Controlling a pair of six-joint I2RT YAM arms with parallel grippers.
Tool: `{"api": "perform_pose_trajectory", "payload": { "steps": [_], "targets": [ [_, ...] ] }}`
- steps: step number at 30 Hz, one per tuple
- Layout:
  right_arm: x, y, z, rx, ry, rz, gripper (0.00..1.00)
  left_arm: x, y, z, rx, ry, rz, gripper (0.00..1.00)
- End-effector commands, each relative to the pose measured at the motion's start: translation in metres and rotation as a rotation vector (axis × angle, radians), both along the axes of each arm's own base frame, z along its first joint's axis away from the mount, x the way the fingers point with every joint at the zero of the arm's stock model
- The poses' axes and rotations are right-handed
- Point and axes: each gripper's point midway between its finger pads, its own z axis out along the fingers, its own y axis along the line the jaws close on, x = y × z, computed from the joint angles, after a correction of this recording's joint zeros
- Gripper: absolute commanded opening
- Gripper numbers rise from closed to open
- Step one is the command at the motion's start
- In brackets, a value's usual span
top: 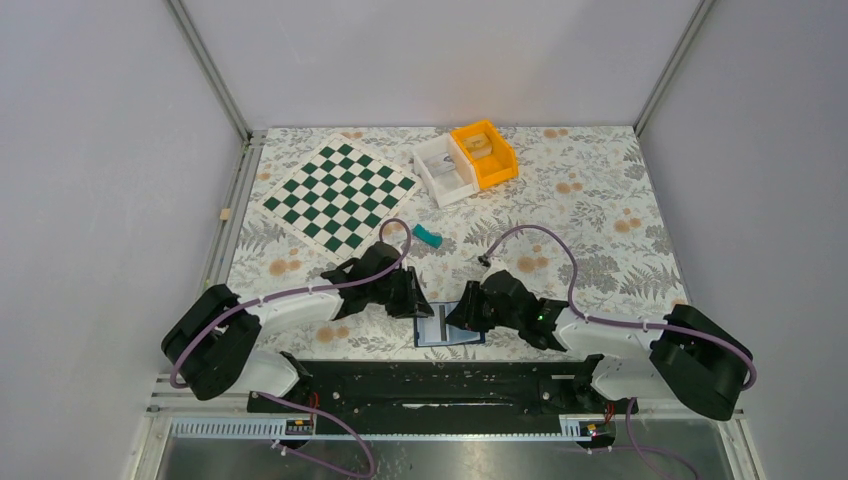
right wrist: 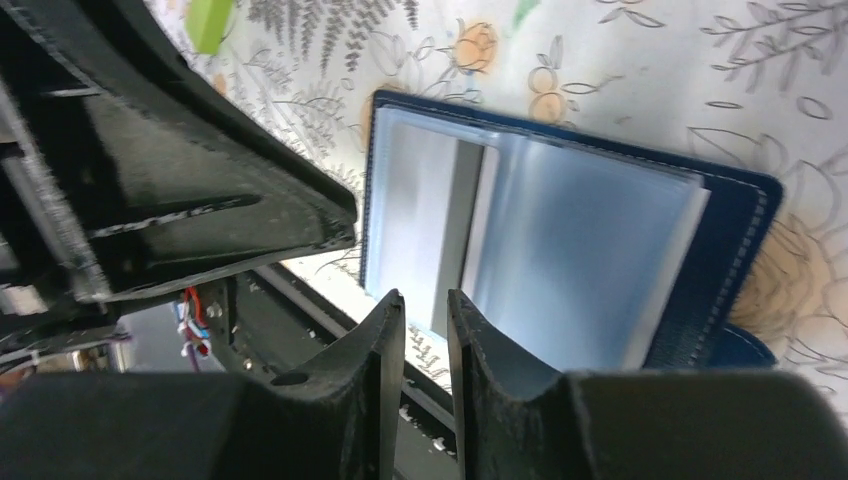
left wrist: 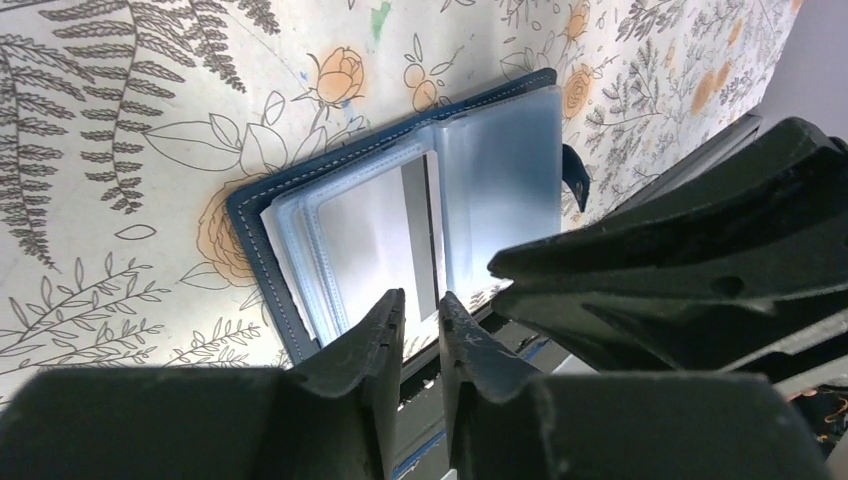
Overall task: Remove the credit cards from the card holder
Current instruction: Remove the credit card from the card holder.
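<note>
— Floral-print surface (top: 600, 200) underneath?
— Yes, ferns and orange blooms all over. At the far left, a green-and-white chessboard (top: 337, 193), set askew. At the far middle, a white bin (top: 445, 170) and an orange bin (top: 484, 153), touching side by side.
— And the card holder (top: 449, 328)?
— Down at the near edge, centre, flat on the surface between the two arms. Lying open: navy cover with pale stitching, clear plastic sleeves fanned up from the spine, short snap tab poking out at one end.
— And the credit cards (left wrist: 375, 235)?
— Not out. One whitish-grey, with a dark stripe, seen through a sleeve. Any others too hazy behind the plastic to count.
— Now the left pincer (left wrist: 420, 305)?
— Narrow, just a slit between the fingers. Tips poised above the far half of the sleeves. Nothing seen gripped; touching the plastic or not, cannot tell.
— And the right pincer (right wrist: 425, 300)?
— Much the same: a narrow slit, tips above the middle of the open holder, close beside the left one. Nothing seen in its grip either.
— Anything smaller?
— One teal block (top: 428, 236), just beyond the left arm.
</note>
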Motion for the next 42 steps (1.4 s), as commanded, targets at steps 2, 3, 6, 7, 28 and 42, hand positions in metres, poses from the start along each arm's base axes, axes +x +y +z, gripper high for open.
{"api": "perform_pose_trajectory", "payload": {
  "steps": [2, 3, 6, 7, 28, 42],
  "targets": [
    [0.003, 0.017, 0.013, 0.088, -0.031, 0.067, 0.29, 0.005, 0.004, -0.011, 0.032, -0.028, 0.011, 0.14],
    [0.002, 0.017, 0.011, 0.086, -0.024, 0.07, 0.29, 0.004, 0.004, -0.013, 0.035, -0.024, 0.006, 0.12],
    [0.003, 0.016, 0.004, 0.081, -0.012, 0.068, 0.28, 0.002, 0.004, -0.021, 0.051, -0.01, -0.011, 0.08],
    [0.004, 0.016, 0.003, 0.082, -0.012, 0.065, 0.28, 0.002, 0.004, -0.022, 0.053, -0.008, -0.011, 0.06],
    [0.004, 0.006, -0.029, 0.034, 0.046, 0.076, 0.27, -0.008, 0.019, -0.044, 0.119, 0.02, -0.02, 0.0],
    [0.001, 0.011, -0.031, 0.188, 0.068, 0.092, 0.24, -0.011, 0.021, -0.05, 0.121, 0.033, -0.016, 0.0]
  ]
}}
